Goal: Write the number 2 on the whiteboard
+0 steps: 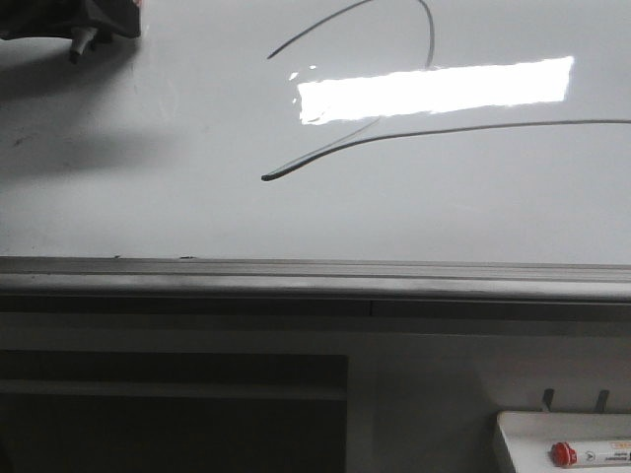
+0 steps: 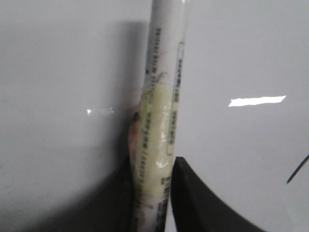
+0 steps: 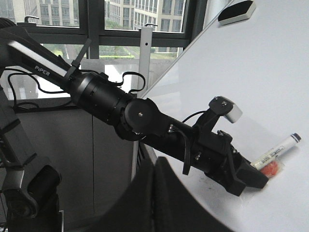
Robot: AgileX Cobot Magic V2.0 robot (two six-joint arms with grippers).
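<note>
The whiteboard point(image 1: 177, 197) fills the front view above its grey metal bottom rail point(image 1: 315, 276). The number 2 point(image 1: 394, 133) is on it as a thin dark line: a curved arc and a long base stroke ending in a thick blunt end point(image 1: 268, 177). My left gripper point(image 1: 94, 22) is at the top left, well left of the line, shut on a white marker point(image 2: 161, 96) with its tip point(image 1: 76, 49) pointing down. The right wrist view shows the left arm point(image 3: 145, 121) holding the marker point(image 3: 277, 151) against the board point(image 3: 251, 72). My right gripper point(image 3: 155, 166) is shut and empty.
A small white tray point(image 1: 513, 434) with a red-capped marker point(image 1: 592, 453) sits at the bottom right, below the rail. A dark eraser point(image 3: 236, 11) rests at the board's far corner. Windows and a grey cabinet lie behind the left arm.
</note>
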